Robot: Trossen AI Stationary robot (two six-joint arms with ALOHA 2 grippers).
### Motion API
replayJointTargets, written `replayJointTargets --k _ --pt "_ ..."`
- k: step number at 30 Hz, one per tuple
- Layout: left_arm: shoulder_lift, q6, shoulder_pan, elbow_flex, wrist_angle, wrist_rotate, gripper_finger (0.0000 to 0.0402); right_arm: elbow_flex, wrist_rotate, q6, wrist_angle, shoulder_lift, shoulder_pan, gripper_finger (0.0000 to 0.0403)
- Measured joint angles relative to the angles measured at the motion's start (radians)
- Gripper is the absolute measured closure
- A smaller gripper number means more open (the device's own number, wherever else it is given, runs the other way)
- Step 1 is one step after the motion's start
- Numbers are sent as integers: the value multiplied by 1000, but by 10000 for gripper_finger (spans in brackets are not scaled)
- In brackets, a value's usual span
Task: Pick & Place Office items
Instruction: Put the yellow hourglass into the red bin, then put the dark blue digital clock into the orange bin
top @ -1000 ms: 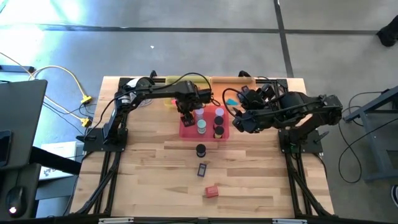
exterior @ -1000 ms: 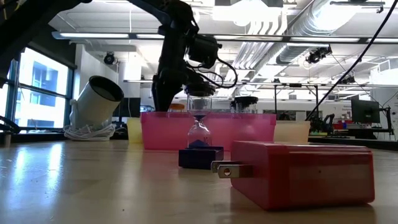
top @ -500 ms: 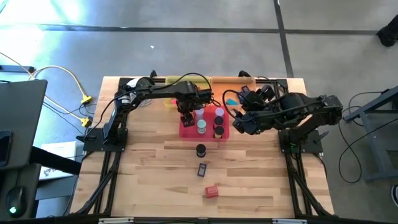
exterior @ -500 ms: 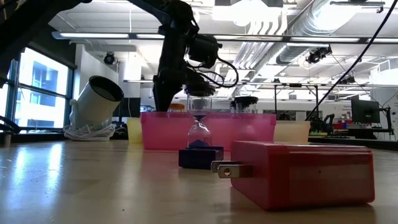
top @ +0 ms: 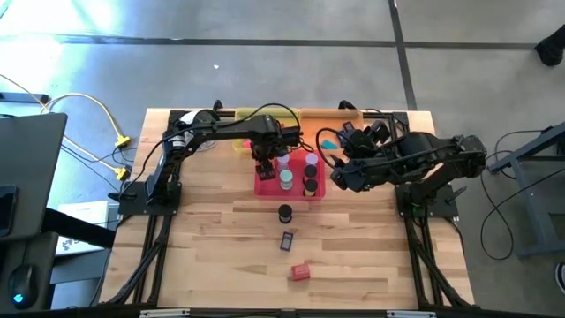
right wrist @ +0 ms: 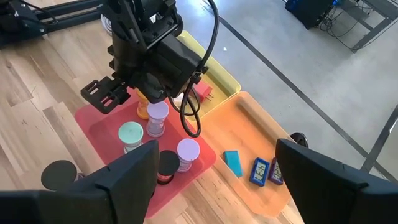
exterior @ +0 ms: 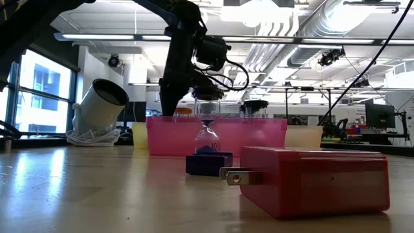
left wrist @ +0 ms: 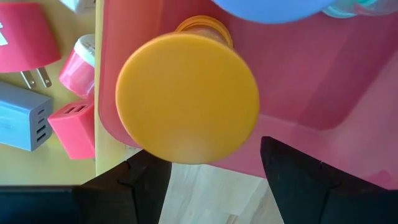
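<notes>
My left gripper point(top: 265, 166) hangs open in the pink tray point(top: 265, 187), near its left far corner. In the left wrist view its fingers point(left wrist: 292, 180) stand beside an orange cylinder point(left wrist: 186, 96) that stands upright on the tray floor. Lilac, teal and black cylinders point(top: 297, 174) stand in the same tray. A black cylinder point(top: 284, 213), a dark rectangular piece point(top: 287, 240) and a red block point(top: 300, 271) lie on the bare table nearer me. My right gripper point(top: 338, 177) waits open above the table, right of the pink tray. My left gripper holds still, pointing down, with the orange cylinder's top cap point(left wrist: 245, 124) beside its fingers. The cap may hide the left fingertip, so I cannot tell whether it touches the cylinder.
A yellow tray point(left wrist: 62, 152) beside the pink one holds red, pink and grey blocks. An orange tray point(right wrist: 249, 137) at the far edge holds blue pieces. A white roll point(exterior: 100, 103) lies at the far left. Open wood stretches around the loose pieces toward the near edge.
</notes>
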Motion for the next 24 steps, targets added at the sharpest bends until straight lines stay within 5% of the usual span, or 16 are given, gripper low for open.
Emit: replayJointTargets --k 12,24 --pt "0 4 0 0 9 -1 90 0 0 -10 -1 0 0 92" --pt "0 16 -3 0 -36 21 84 0 25 -40 -1 0 -2 92"
